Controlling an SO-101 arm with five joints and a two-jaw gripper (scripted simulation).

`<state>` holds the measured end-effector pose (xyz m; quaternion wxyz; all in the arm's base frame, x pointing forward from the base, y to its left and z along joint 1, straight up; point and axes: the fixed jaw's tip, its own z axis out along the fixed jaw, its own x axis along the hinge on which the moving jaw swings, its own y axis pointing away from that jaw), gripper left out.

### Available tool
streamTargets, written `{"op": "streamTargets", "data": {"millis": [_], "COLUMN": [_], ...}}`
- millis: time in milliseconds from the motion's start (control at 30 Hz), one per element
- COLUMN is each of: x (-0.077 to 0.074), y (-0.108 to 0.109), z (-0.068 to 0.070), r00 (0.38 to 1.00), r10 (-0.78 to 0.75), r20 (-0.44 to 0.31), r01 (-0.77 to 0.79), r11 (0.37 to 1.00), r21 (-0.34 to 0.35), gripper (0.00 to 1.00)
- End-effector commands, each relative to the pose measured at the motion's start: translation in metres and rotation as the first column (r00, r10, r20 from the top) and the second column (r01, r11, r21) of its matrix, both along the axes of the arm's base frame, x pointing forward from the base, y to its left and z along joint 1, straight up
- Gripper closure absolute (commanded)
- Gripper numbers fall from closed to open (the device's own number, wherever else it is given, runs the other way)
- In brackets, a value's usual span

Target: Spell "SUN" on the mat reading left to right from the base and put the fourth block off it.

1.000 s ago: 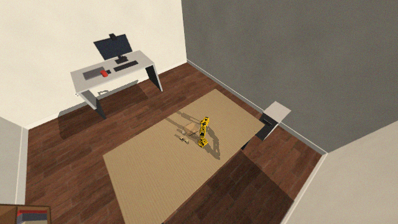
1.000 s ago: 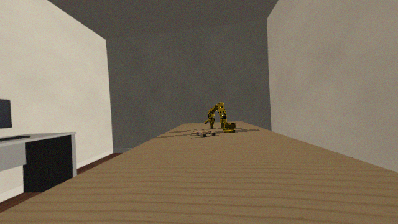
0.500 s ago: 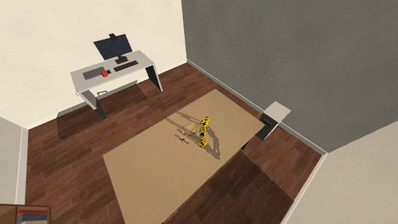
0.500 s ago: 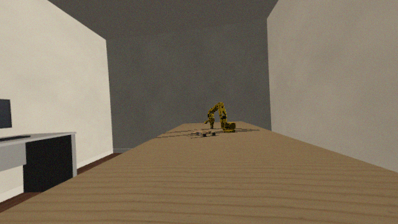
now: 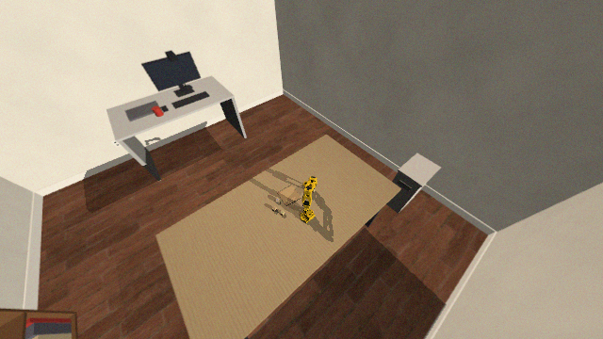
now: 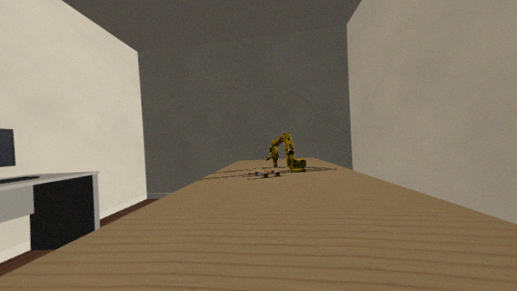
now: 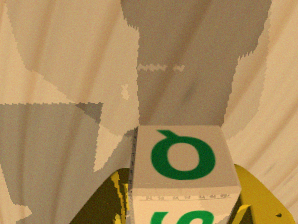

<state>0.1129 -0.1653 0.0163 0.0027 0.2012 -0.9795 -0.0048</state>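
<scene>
Snugly, the jaws of the gripper (image 6: 275, 164) (image 7: 181, 172) are clamped on the sides of a wooden block (image 7: 175, 192), whose upper visible face bears a green Q and whose nearer face shows part of another green letter. Whether it touches anything below is unclear. Outward, the yellow arm (image 5: 309, 192) (image 6: 287, 145) arches from its base on the table (image 5: 236, 254) (image 6: 258, 234). Beside it lies the tan mat (image 5: 289, 192). Three small blocks (image 5: 275, 210) (image 6: 265, 175) sit near the mat, two plainly off it, their letters too small to read.
</scene>
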Motion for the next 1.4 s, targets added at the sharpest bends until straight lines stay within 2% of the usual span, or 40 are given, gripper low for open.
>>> {"op": "streamTargets", "data": {"millis": [0,133,200,500,900,1067,1267,1333,1367], "x": [0.007,0.007,0.007,0.005,0.006,0.016,0.043,0.043,0.049], "y": [-0.011,-0.011,-0.011,-0.008,-0.007,0.001,0.026,0.026,0.033], "z": [0.022,0.034,0.034,0.056,0.059,0.059,0.058,0.058,0.058], "r00": [0.999,0.999,0.999,0.999,0.999,0.996,0.97,0.97,0.96], "r10": [0.002,0.002,0.002,0.002,0.009,0.068,0.24,0.24,0.277], "r20": [0.049,0.049,0.049,0.049,0.049,0.049,0.049,0.049,0.049], "r01": [0.002,0.002,0.002,0.002,-0.005,-0.065,-0.236,-0.236,-0.274], "r11": [0.998,0.998,0.998,0.998,0.998,0.995,0.969,0.969,0.959], "r21": [-0.07,-0.07,-0.07,-0.07,-0.07,-0.07,-0.07,-0.07,-0.069], "gripper": [1.0,1.0,1.0,1.0,1.0,1.0,1.0,1.0,1.0]}}
